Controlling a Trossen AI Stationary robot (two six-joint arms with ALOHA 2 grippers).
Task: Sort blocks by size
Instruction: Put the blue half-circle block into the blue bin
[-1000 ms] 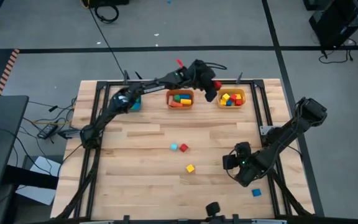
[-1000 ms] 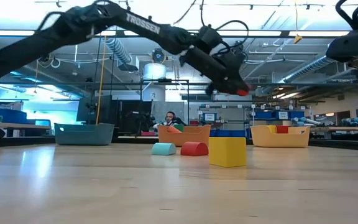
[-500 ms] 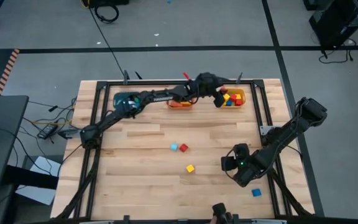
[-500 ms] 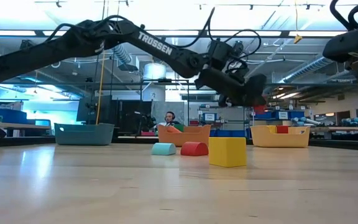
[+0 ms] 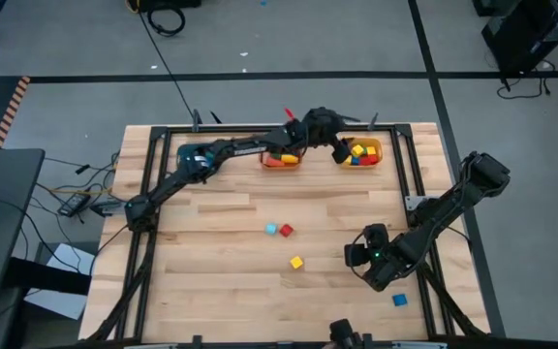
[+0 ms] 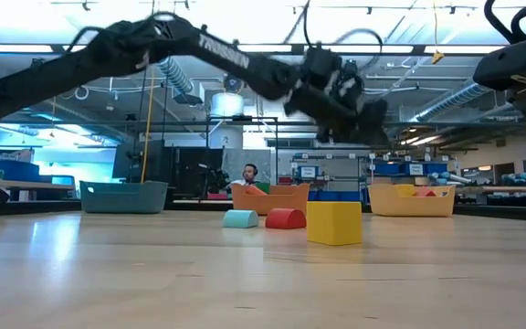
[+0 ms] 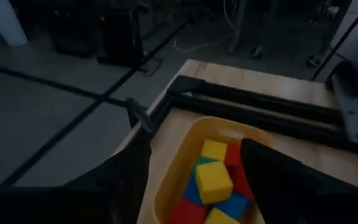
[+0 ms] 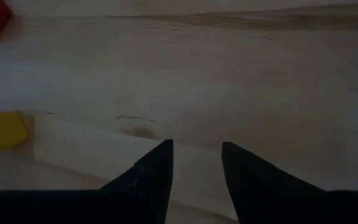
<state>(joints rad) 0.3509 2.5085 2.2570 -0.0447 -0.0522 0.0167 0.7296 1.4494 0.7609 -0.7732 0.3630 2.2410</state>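
My left gripper (image 5: 340,151) reaches across the far edge and hangs open over the left rim of the yellow bin (image 5: 368,144); nothing is between its fingers. In the left wrist view the yellow bin (image 7: 166,180) holds several red, yellow, blue and green blocks (image 7: 213,180). A light blue block (image 5: 271,229), a red block (image 5: 286,230) and a yellow block (image 5: 296,262) lie on the table's middle. A blue block (image 5: 399,301) lies near the front right corner. My right gripper (image 5: 356,254) waits low at the right, open on nothing (image 8: 194,146).
An orange bin (image 5: 281,156) with blocks stands left of the yellow one, and a teal bin (image 6: 123,196) stands at the far left, mostly under my left arm in the high view. A black frame rail (image 5: 260,129) runs along the far edge. Bare wood lies at the left front.
My left gripper has swung toward the table's right edge and down to the yellow bin, carrying a red block. Its fingers have opened and the red block is no longer between them. My right arm has kept still.
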